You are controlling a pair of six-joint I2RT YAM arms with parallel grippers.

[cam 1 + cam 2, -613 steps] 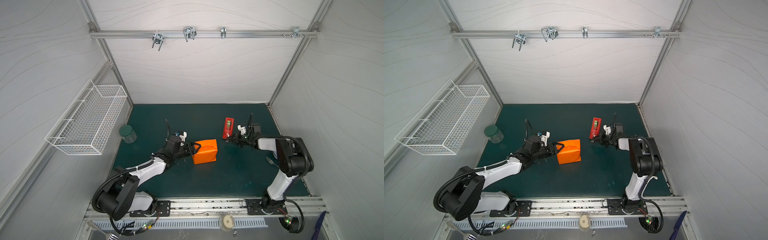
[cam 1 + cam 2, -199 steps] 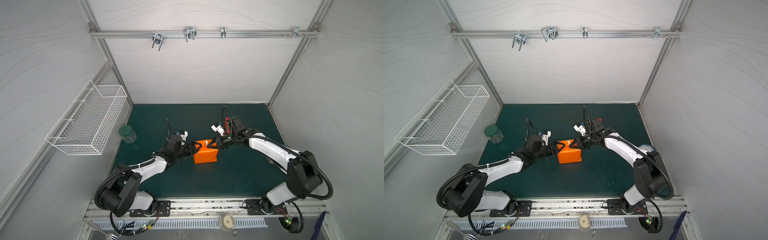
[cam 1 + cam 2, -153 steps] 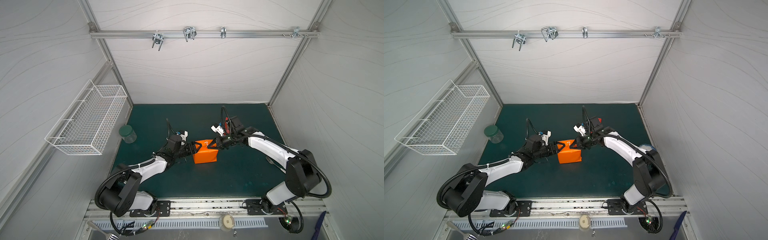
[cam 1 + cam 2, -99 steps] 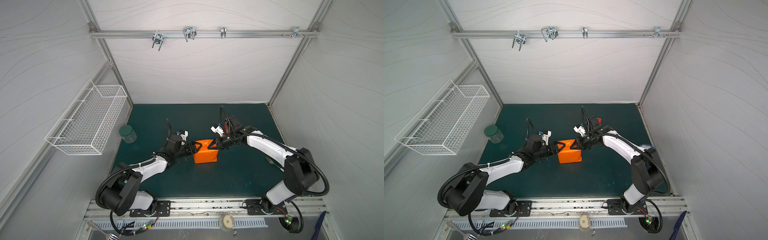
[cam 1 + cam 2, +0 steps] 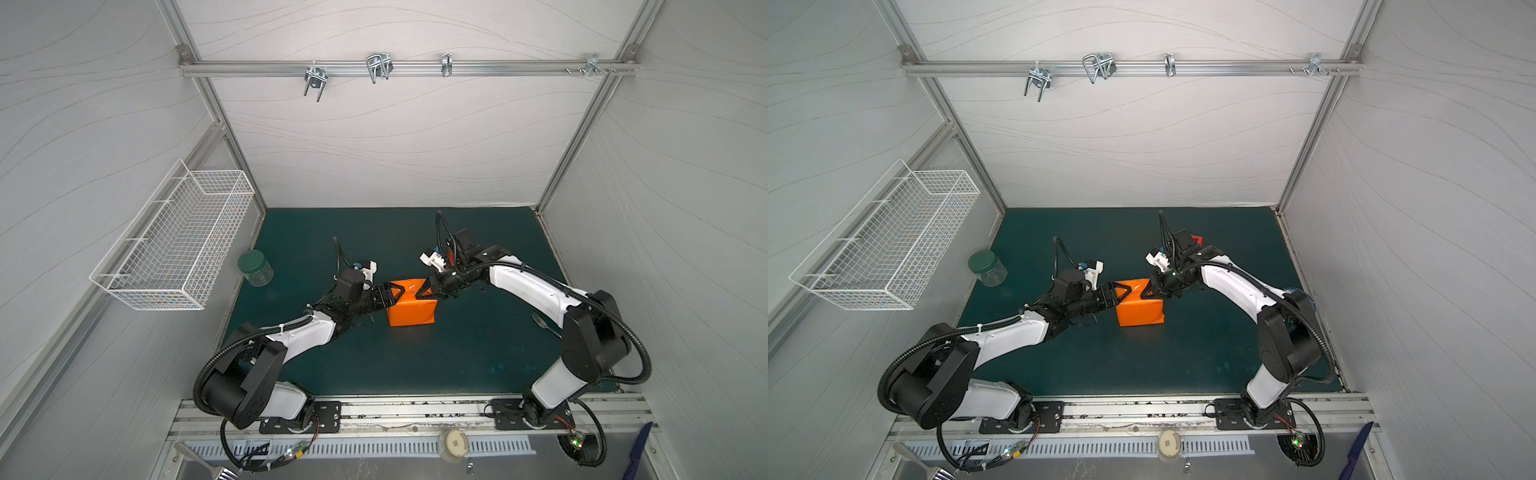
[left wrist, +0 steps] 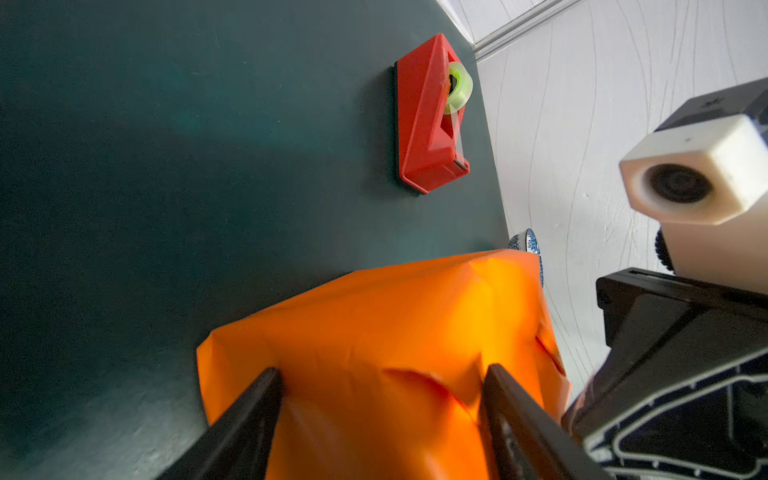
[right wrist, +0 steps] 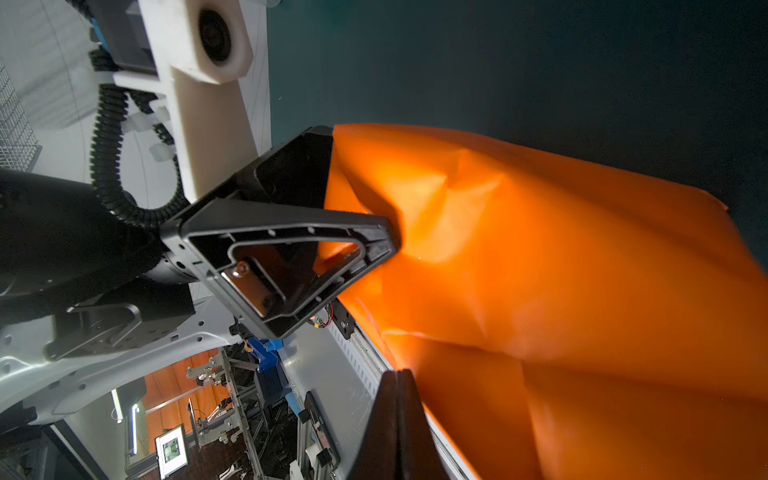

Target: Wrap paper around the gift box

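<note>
The gift box is hidden inside the orange paper point(image 5: 411, 309), which is folded round it into a block in the middle of the green mat, as both top views show point(image 5: 1140, 311). My left gripper point(image 6: 382, 374) is partly shut, its two fingers gripping the package's left end. My right gripper point(image 7: 399, 374) is shut, its tips at the package's upper right edge point(image 5: 424, 289). Between its jaws I see nothing. The paper point(image 7: 561, 270) is creased where the left gripper's fingers point(image 7: 291, 249) press it.
A red tape dispenser point(image 6: 428, 120) stands behind the package, mostly hidden by the right arm in a top view point(image 5: 1197, 240). A green-lidded jar point(image 5: 255, 268) sits at the left, under a wire basket point(image 5: 174, 245) on the wall. A fork point(image 5: 544, 324) lies at the right.
My right gripper came from the tape dispenser to the package's right end, then hardly moved over the last second. The left gripper and the package stayed put.
</note>
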